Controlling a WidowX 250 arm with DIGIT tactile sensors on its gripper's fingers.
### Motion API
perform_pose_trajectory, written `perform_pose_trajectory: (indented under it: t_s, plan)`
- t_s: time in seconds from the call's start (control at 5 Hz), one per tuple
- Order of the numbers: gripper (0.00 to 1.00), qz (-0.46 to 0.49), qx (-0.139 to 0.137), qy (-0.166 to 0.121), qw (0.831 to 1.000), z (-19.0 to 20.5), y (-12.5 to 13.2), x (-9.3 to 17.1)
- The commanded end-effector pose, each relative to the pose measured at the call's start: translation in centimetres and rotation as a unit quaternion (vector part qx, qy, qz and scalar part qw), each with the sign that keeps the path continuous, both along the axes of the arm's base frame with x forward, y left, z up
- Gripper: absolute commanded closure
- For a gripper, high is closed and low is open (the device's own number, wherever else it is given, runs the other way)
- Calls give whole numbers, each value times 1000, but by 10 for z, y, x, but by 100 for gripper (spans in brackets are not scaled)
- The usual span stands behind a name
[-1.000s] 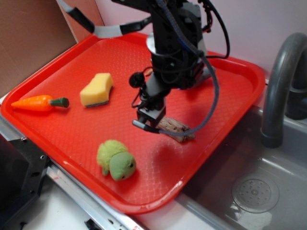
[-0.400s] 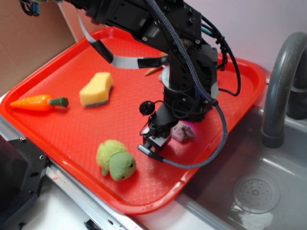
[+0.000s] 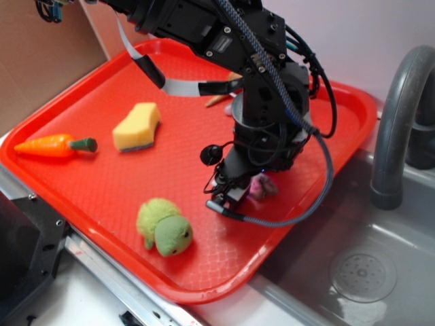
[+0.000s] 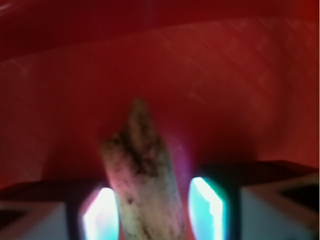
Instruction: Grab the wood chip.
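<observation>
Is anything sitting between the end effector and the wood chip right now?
Nothing visible. In the wrist view the wood chip already lies between the two fingers, with only bare red tray around it. The end effector looks open, gaps showing on both sides of the chip.

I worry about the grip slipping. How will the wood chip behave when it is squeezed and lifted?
The wood chip looks rough and grainy, so it probably will not slide between the fingers. It seems stiff and likely light. Its uneven, tapered shape might let it pivot in the gripper.
</observation>
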State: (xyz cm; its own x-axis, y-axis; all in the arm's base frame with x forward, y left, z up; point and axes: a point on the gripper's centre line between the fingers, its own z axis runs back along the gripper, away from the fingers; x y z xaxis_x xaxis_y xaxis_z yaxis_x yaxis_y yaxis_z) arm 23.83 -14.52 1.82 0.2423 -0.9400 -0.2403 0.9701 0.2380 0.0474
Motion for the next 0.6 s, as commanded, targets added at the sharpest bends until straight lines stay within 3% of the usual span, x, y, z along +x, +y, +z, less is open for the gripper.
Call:
perform_pose_trajectory:
  t_s: [0.0, 0.2, 0.4]
  plan:
    - [100, 252, 3, -135, 958, 74, 40, 17]
    - [100, 372, -22, -159, 914, 118, 73, 14]
    - [100, 487, -34, -162, 858, 166, 98, -10]
